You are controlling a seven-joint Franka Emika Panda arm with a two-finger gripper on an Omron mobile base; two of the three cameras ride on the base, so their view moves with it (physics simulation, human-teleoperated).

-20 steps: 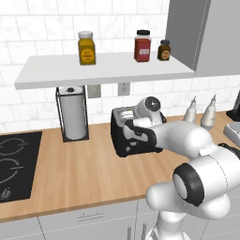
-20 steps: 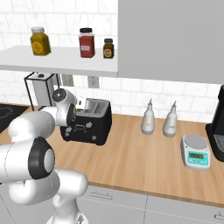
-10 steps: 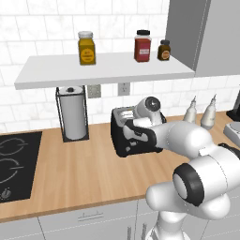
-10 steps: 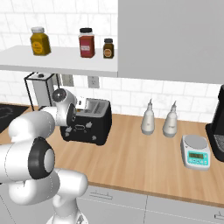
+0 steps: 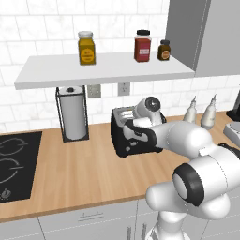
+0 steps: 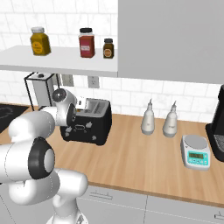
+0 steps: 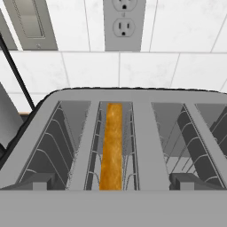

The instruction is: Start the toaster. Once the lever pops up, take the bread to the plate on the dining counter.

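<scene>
The end effector (image 5: 137, 123) is hovering just over the toaster (image 6: 86, 124) on the counter (image 6: 144, 153); whether its fingers are spread or pressed together, I cannot tell. Directly beneath it, the bread (image 7: 111, 146) is standing on edge, sunk in a slot. The slice is looking thin, light and crumbly, so it will likely be needing a gentle pinch across its flat faces near the top crust, lifted straight up clear of the wire guides.

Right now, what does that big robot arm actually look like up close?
The arm is made of fat, glossy white rounded segments, like linked tubes. Some joints end in a dark charcoal disc with a paler grey centre, as on the wrist. No cables or markings show. The claw is above the black toaster.
</scene>
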